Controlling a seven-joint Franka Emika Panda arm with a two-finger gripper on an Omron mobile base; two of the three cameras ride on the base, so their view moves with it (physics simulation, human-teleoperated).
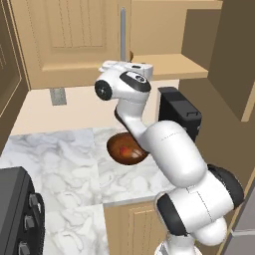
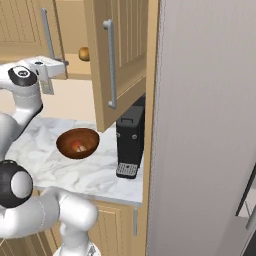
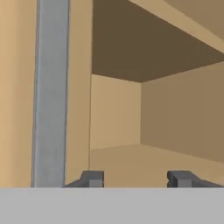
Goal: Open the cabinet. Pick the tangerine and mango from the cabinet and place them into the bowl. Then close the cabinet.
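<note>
Your pincer (image 3: 136, 179) is spread and holds nothing, aimed into the cabinet (image 3: 118, 113) beside the shut door's handle (image 3: 50, 92). A round orange fruit (image 2: 84, 53) sits on the shelf; the bowl (image 2: 77, 143) waits on the table (image 2: 95, 172) below.

A: What is sitting on the counter (image 1: 64, 164)?

B: A white marble top is spreading across it, and a black box-shaped appliance (image 2: 130, 142) is standing upright at the right end, with a grille at its lower front.

A: Anything at the near left?

B: A dark appliance with knobs (image 1: 20, 219) is showing at the corner. A grey outlet plate (image 1: 58, 96) is sitting on the beige wall behind.

A: And to the right?

B: A tall grey panel (image 2: 205, 125) is rising just beside the black box.
</note>
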